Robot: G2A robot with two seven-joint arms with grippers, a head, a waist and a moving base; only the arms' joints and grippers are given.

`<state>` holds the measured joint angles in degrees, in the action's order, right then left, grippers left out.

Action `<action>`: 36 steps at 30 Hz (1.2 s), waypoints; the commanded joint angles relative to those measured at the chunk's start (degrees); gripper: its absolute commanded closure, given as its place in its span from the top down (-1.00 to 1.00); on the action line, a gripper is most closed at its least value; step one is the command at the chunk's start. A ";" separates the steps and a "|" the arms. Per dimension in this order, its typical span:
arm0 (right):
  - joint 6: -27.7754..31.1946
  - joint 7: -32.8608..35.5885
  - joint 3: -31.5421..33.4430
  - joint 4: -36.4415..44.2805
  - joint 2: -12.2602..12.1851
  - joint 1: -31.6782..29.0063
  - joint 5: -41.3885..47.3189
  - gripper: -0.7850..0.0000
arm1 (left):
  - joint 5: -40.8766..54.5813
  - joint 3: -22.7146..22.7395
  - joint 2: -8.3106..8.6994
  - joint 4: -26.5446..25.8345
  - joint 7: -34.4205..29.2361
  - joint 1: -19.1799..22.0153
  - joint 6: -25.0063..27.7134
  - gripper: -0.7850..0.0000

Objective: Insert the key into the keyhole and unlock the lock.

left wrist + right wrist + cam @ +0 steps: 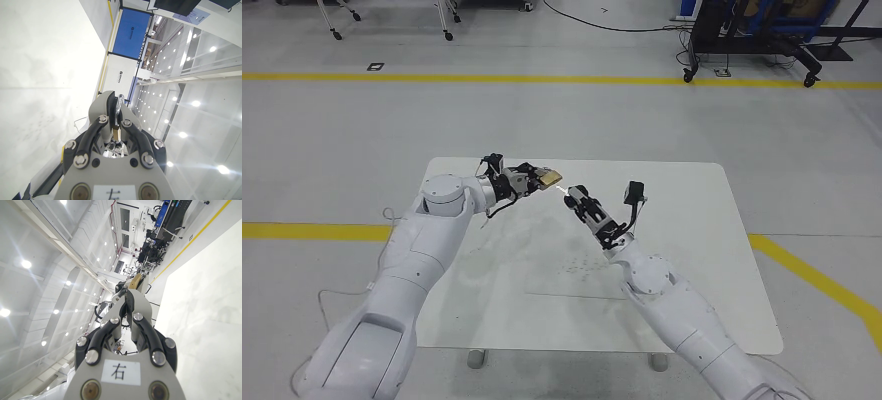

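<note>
Right tool (128,294) pinched together on the thin key (561,188), blade aimed at the brass padlock (549,178), tip just short of it, both raised over the white surface (692,200). Risks: blade off-axis and jamming on the lock face; key twisting or slipping in so thin a grip; padlock pivoting under the push. Left tool (116,102) clamped on the padlock, at the shackle end. Keyhole too small to make out.
</note>
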<state>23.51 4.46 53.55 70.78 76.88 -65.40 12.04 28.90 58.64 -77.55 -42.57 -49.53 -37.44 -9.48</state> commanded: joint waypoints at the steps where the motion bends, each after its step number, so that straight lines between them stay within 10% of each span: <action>1: -0.75 0.01 -0.12 0.16 0.17 0.17 -0.48 -1.00 | -0.36 -0.10 -0.03 -0.09 0.14 0.02 0.10 -1.00; 36: -5.06 -6.49 1.57 1.33 2.49 -1.05 -8.92 -1.00 | -7.08 1.94 0.92 -8.88 6.64 -5.36 6.86 -1.00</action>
<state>18.52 -2.01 55.03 72.06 79.33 -66.39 3.13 21.93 60.55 -76.65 -51.31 -42.77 -42.72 -2.55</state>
